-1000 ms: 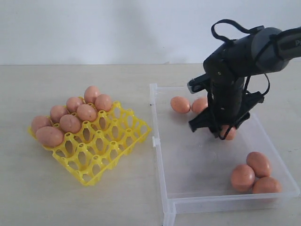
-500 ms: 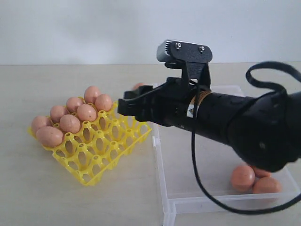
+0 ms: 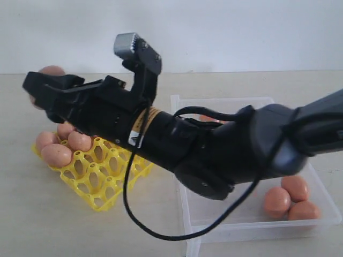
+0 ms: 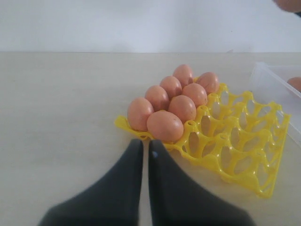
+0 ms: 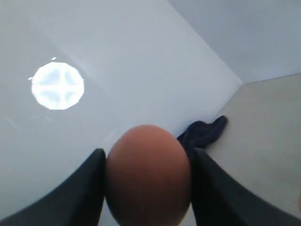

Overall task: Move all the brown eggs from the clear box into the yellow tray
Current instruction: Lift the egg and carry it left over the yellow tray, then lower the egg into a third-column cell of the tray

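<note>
Swinging out of the clear plastic box (image 3: pixel 225 231), the right arm has crossed the middle since a second ago. It now stretches far to the left, so the right gripper (image 3: pixel 44 88) is raised near the left end of the yellow lattice tray (image 3: pixel 102 184). Between its two smooth black fingers (image 5: pixel 87 188) sits a matte orange-brown egg (image 5: pixel 148 179), oval and faintly speckled. The jaws stand fairly wide, pressed against the egg's rounded flanks, and the shell bulges out past them.

The tray is bright, glossy plastic, a square grid of round open cups with raised pegs between them. Eight seated eggs (image 4: pixel 165 125), alike in colour and size, fill two rows of four along one edge. The remaining cups are bare.

The box is shallow and transparent, with low walls and a flanged rim. The arm covers much of it. Three loose eggs (image 3: pixel 276 202) huddle in its near right corner, touching one another.

The left gripper (image 4: pixel 145 143) is well above the pale matte tabletop (image 4: pixel 61 117), back from the tray. Its dark tapered fingers are drawn together with only a slit between them, gripping nothing.
</note>
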